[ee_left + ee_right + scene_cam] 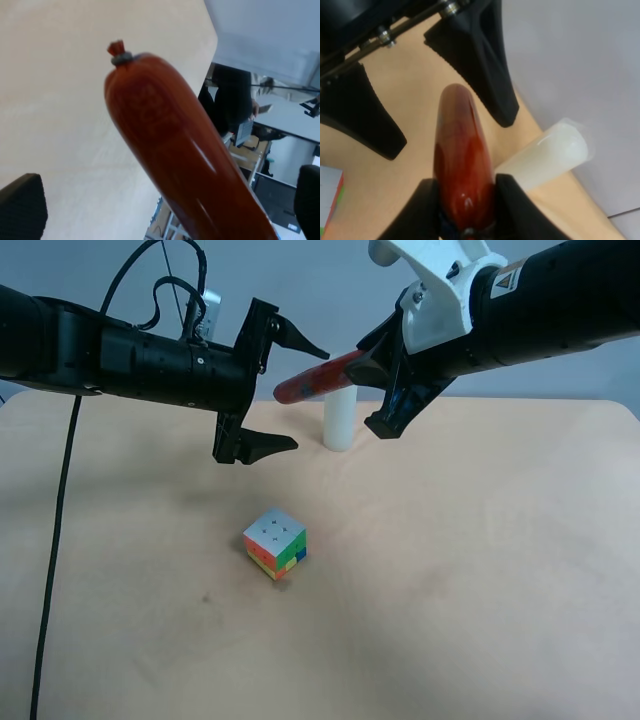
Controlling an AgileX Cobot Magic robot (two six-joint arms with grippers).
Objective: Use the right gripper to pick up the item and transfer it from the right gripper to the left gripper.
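Note:
The item (315, 380), a glossy red-orange sausage tube, is held in the air above the table. My right gripper (368, 385), on the white-housed arm at the exterior high view's right, is shut on one end of it (462, 165). The free end reaches between the two pointed fingers of my left gripper (310, 400), on the all-black cabled arm, which is open. In the left wrist view the item (180, 150) fills the middle, and the black finger pads (22, 207) stand apart from it on both sides.
A multicoloured puzzle cube (275, 543) sits on the tan table (450, 590) below the grippers. A white cylinder (338, 420) stands upright behind the item, also in the right wrist view (550, 155). A black cable (60, 540) hangs from the all-black arm.

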